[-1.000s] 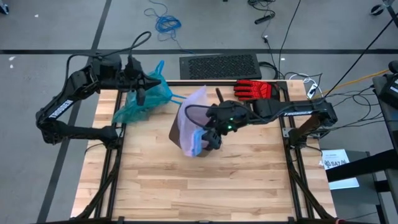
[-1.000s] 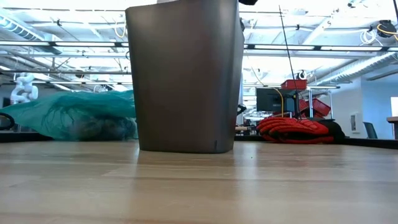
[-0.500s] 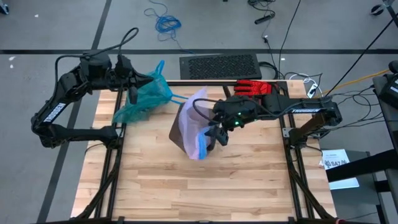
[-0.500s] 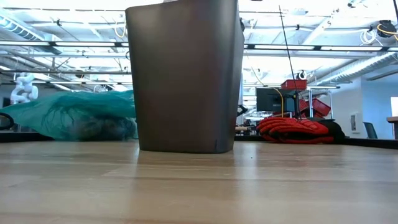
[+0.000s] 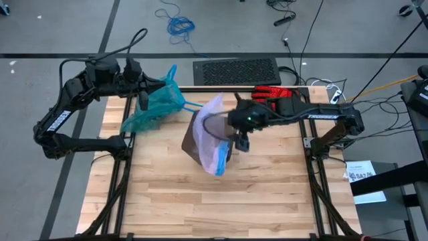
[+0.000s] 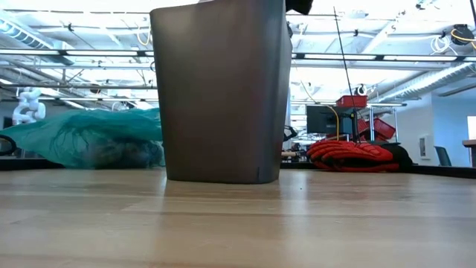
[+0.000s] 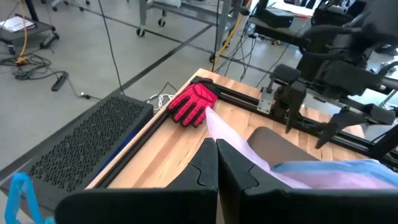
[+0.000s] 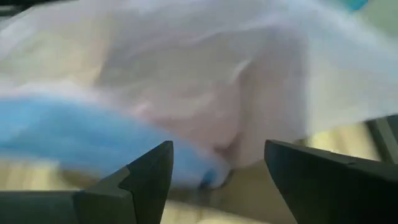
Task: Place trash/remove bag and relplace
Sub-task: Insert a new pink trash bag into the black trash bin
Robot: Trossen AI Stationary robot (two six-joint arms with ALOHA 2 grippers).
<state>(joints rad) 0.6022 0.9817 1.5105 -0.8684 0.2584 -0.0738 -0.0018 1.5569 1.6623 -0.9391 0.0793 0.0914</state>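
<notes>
Change: over the last second my right gripper (image 5: 242, 143) has swung from the near side of the bin (image 5: 200, 137) up to its right rim, fingers part open with the bag's edge between them; the pink bag (image 5: 215, 134) hangs further over the near edge now.
Meaning: I judge the fresh liner is half fitted, with its blue hem (image 8: 93, 146) bunched near the rim and needing to be spread.
Left gripper: my left gripper (image 5: 142, 102) has pulled back a little toward the far left corner, fingers pressed together (image 7: 214, 180), holding nothing I can see.
Old bag: the teal bag (image 5: 155, 106) lies on the far left of the table (image 5: 200, 201), out of the bin, lumps of trash (image 6: 111, 152) showing dimly through it.
Surface: pale wood planks, bare on the near half; a red glove (image 5: 273, 96) lies at the far right edge.
Room: grey floor with loose cables, a black perforated panel (image 5: 236, 71) just past the table; shelving and ceiling lights beyond.
</notes>
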